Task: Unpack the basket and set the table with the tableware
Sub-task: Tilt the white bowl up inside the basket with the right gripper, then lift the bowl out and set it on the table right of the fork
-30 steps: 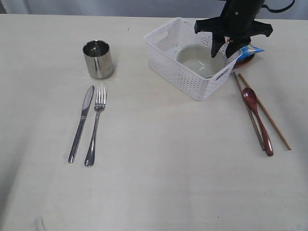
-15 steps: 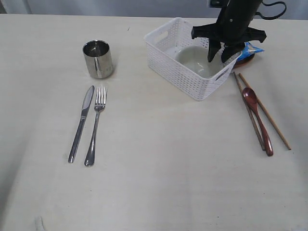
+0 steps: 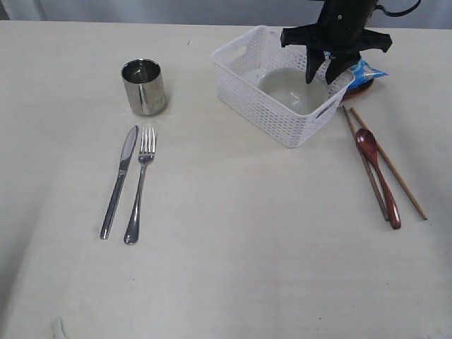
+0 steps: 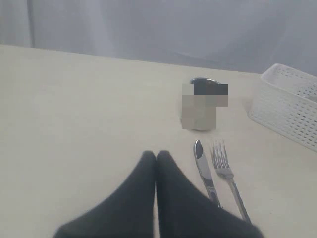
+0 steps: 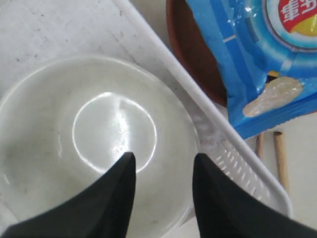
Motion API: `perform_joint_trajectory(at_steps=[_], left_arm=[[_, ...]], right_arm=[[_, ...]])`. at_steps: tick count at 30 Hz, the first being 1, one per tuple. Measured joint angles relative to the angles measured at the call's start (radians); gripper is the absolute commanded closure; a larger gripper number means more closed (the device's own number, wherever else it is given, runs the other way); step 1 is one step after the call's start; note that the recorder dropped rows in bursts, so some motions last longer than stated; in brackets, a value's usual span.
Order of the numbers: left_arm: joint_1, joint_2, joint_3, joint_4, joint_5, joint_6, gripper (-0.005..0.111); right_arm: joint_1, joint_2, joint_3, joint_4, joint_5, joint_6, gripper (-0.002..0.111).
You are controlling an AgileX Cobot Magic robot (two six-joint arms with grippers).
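Note:
The white basket (image 3: 272, 95) stands at the back right of the table (image 3: 247, 254) with the pale bowl (image 3: 289, 88) inside. My right gripper (image 3: 320, 74) hangs open over the bowl's side nearest the basket wall; in the right wrist view the gripper (image 5: 163, 157) is empty above the bowl (image 5: 89, 124). Steel cup (image 3: 144, 86), knife (image 3: 119, 181) and fork (image 3: 140, 185) lie at the left. The wooden spoon (image 3: 379, 176) and chopsticks (image 3: 390, 164) lie at the right. My left gripper (image 4: 155, 154) is shut and empty, high above the table.
A blue chips bag (image 3: 369, 70) rests on the brown plate (image 3: 355, 87) just behind the basket's right corner; in the right wrist view the bag (image 5: 257, 54) lies right beyond the basket rim (image 5: 188, 84).
My right gripper dipped toward the bowl, then rose slightly over it, staying open. Nothing else moved.

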Motion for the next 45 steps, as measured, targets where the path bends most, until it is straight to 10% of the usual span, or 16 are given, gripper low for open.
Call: perform_joint_trajectory(at_steps=[23, 28, 45], left_arm=[[0.0, 0.0, 0.0, -0.002, 0.0, 0.0, 0.107], [0.0, 0.0, 0.0, -0.004, 0.0, 0.0, 0.107], [0.0, 0.0, 0.0, -0.004, 0.0, 0.0, 0.107]], right_arm=[[0.0, 0.056, -0.002, -0.017, 0.019, -0.003, 0.071], [0.0, 0.056, -0.002, -0.015, 0.013, -0.02, 0.109], [-0.001, -0.029, -0.091, 0.081, -0.001, -0.095, 0.109]])
